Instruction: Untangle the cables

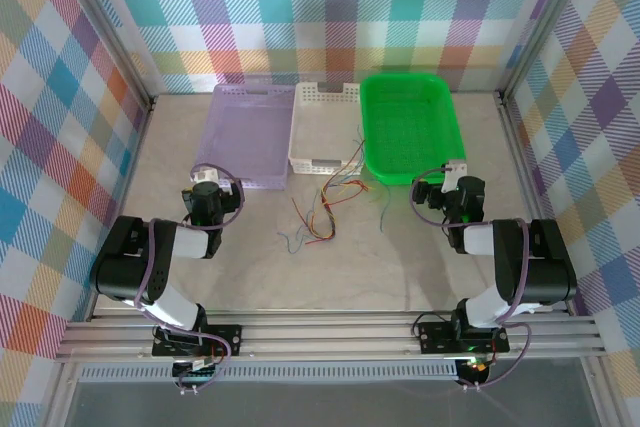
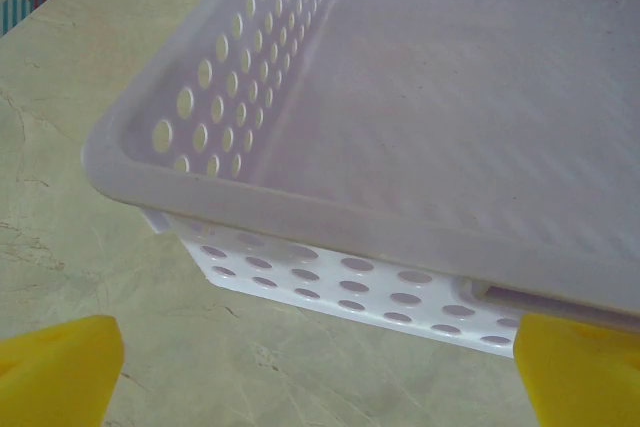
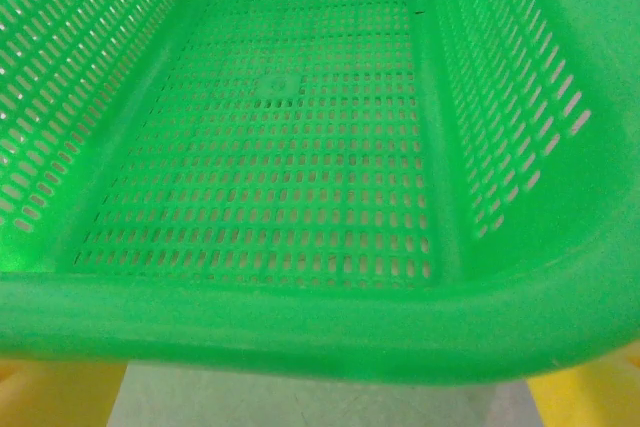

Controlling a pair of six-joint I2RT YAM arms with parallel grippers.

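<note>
With your left gripper [image 2: 318, 382] and right gripper [image 3: 325, 399] both spread empty, pinching 2 crossed cables [image 1: 325, 209] at once could tighten the tangle.

Three baskets are standing in a row: one purple basket [image 1: 245, 132], one white basket [image 1: 322, 122], one green basket [image 1: 410, 127]. One tangle of cables [image 1: 322, 212] is showing five wire colours; the exact strand count is not resolving. Two arms are sitting nearby: one left arm [image 1: 150, 262], one right arm [image 1: 510, 267].
</note>
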